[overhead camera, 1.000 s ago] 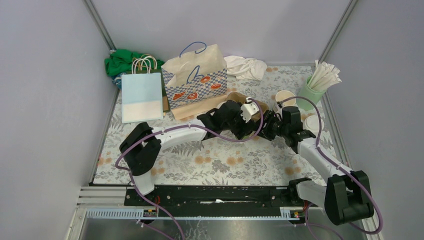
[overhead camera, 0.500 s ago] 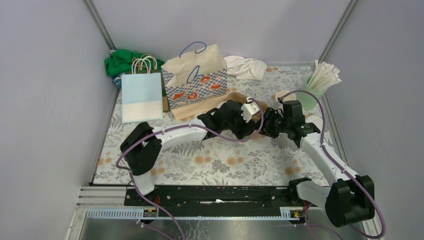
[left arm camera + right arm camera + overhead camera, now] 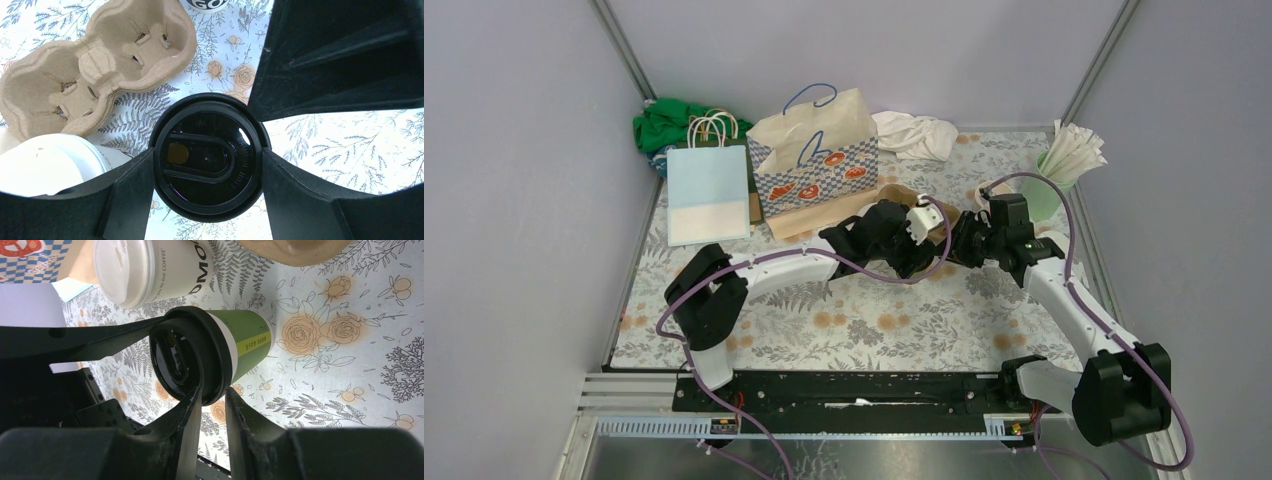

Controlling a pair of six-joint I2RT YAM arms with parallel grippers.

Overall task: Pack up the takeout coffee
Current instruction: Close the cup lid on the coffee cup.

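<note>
The moulded brown pulp cup carrier [image 3: 95, 65] lies on the floral-print desk [image 3: 854, 320]. Just left of the carrier stands the checked paper bag [image 3: 814, 165]; well to its right, the mint-green tumbler of wrapped straws [image 3: 1064, 165]. Just beside the carrier stand a black-lidded green paper cup [image 3: 240, 347] and a white-lidded cream paper cup [image 3: 150, 267].

The green cup [image 3: 245, 347] carries a white band under a black lid [image 3: 207, 157]. The cream cup [image 3: 175, 265] has dark lettering and a white lid [image 3: 120, 270]. Grey ferns and orange roses pattern the counter [image 3: 350, 365]; the cup carrier [image 3: 95, 75] is brown.
</note>
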